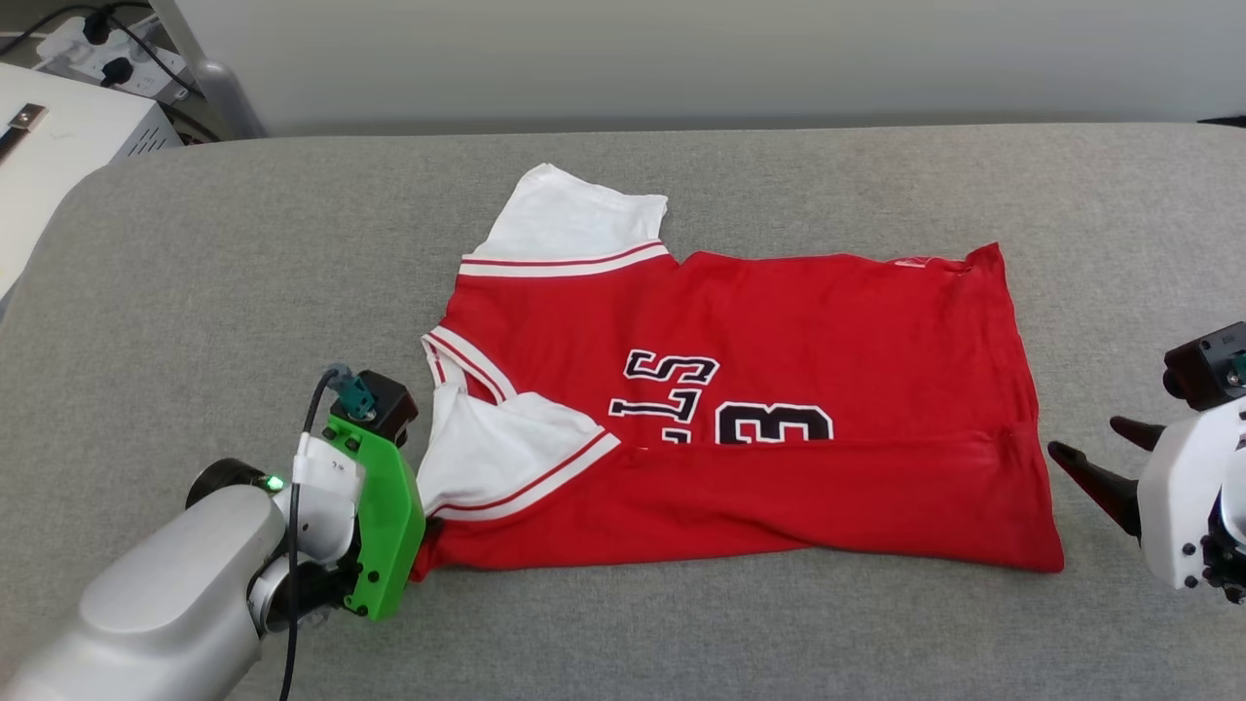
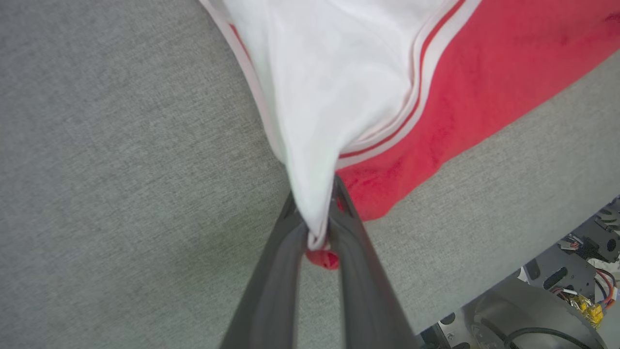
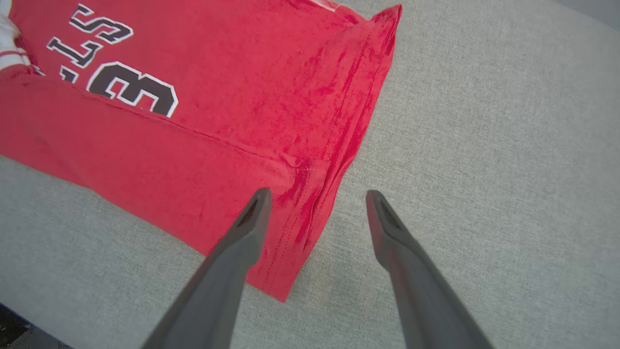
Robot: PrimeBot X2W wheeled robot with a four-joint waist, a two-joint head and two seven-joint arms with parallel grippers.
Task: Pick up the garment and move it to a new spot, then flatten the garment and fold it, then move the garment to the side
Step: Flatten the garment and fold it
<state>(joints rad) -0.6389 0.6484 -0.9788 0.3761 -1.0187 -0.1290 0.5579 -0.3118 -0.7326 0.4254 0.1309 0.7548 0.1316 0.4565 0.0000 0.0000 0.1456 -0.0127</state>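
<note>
The garment [image 1: 759,389] lies spread on the grey padded surface, collar to the left and hem to the right. Its near long edge is folded over, covering the lower half of the "3". My left gripper [image 1: 421,535] sits at the near-left corner under its green mount. In the left wrist view that gripper [image 2: 316,208] is shut on a bunch of white sleeve [image 2: 329,72] and red cloth. My right gripper [image 1: 1082,435] hovers open just right of the hem's near corner. In the right wrist view the right gripper [image 3: 318,192] straddles the hem edge of the garment [image 3: 218,97], holding nothing.
The grey padded table [image 1: 243,243] extends well beyond the garment on all sides. A white box [image 1: 58,146] and a power strip [image 1: 107,49] sit past its far-left corner. The robot's base [image 2: 533,310] shows below the table's near edge.
</note>
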